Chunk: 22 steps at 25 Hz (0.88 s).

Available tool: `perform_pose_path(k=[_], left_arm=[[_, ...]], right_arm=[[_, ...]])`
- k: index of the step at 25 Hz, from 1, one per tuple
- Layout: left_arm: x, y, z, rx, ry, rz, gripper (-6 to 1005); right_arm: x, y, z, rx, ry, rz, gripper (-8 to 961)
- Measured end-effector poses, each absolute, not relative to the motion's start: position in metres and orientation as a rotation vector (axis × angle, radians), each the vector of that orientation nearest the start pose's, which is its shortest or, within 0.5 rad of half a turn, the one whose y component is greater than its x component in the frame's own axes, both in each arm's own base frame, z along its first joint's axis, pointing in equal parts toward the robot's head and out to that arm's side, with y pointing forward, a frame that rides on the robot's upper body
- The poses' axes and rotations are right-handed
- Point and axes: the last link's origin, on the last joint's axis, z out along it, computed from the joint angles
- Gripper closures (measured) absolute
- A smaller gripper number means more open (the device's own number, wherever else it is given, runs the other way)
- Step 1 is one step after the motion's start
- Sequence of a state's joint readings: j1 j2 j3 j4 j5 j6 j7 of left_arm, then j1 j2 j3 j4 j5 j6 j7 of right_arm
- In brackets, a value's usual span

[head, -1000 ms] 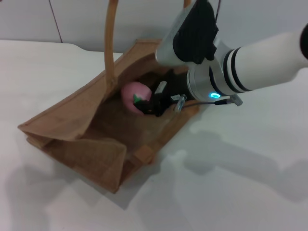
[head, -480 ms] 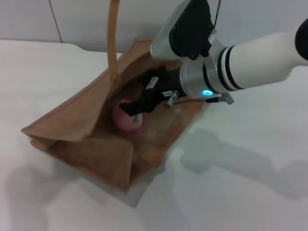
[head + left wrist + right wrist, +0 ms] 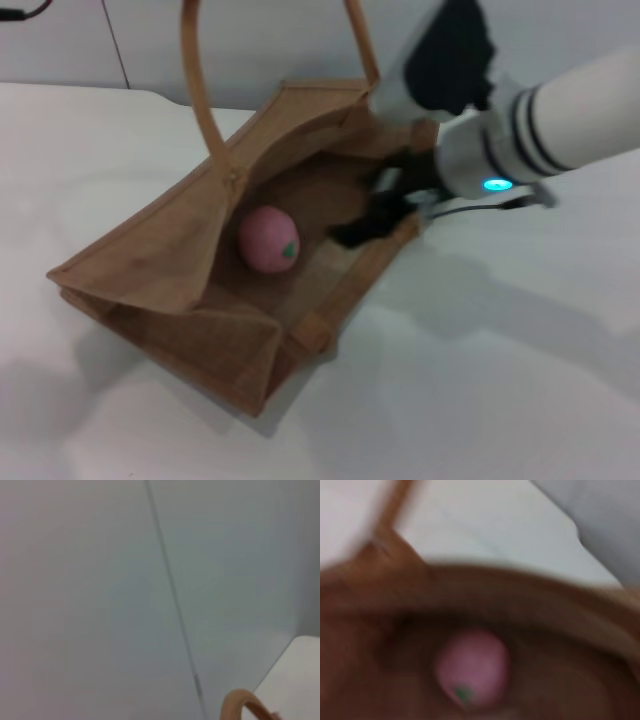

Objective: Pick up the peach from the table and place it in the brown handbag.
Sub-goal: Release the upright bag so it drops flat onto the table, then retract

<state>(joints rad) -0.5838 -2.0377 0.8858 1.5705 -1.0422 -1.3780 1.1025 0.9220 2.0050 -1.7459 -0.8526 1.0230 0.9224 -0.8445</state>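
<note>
The pink peach (image 3: 268, 240) lies free inside the brown handbag (image 3: 165, 245), its green leaf mark facing front. The bag lies open on its side on the white table (image 3: 500, 390), one arched handle (image 3: 197, 95) upright. My right gripper (image 3: 365, 222) hovers just over the bag's right-hand rim, a short way right of the peach and not touching it, fingers apart and empty. The right wrist view looks down on the peach (image 3: 472, 667) against the bag's woven inside (image 3: 375, 630). My left gripper is out of view; its wrist view shows only wall, a handle tip (image 3: 240, 702) and a bit of white table.
A pale wall (image 3: 270, 40) runs behind the table's far edge. White tabletop surrounds the bag on the left, front and right. The right arm's white forearm (image 3: 580, 110) reaches in from the upper right.
The right gripper carried the peach down into the bag, let it go, and has pulled back to the right. The peach now rests alone inside the bag.
</note>
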Motion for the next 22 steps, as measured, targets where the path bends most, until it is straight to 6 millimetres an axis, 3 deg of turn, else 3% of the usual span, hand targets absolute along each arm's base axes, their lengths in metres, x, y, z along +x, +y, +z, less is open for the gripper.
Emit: perform_pose_path(k=[5,9,13,17,22], left_arm=[[-0.147,0.391,0.152,-2.313,-0.365,-0.389,876],[-0.173,0.391,0.156,-2.274,-0.459,-0.398,878],[-0.189,0.392,0.152,-2.251,-0.509,-0.400,859],[-0.203,0.394,0.151,-2.210,-0.551,-0.408,833],[-0.214,0.397,0.149,-2.170,-0.595,-0.444,800]], right_arm=[[0.140,0.432,-0.048,-2.616,0.502,-0.352,56],[0.143,0.436,-0.015,-2.524,0.523,-0.239,60],[0.138,0.432,0.016,-2.392,0.428,-0.087,62],[0.134,0.428,0.024,-2.273,0.314,0.036,62],[0.139,0.432,0.027,-2.200,0.333,0.136,61]])
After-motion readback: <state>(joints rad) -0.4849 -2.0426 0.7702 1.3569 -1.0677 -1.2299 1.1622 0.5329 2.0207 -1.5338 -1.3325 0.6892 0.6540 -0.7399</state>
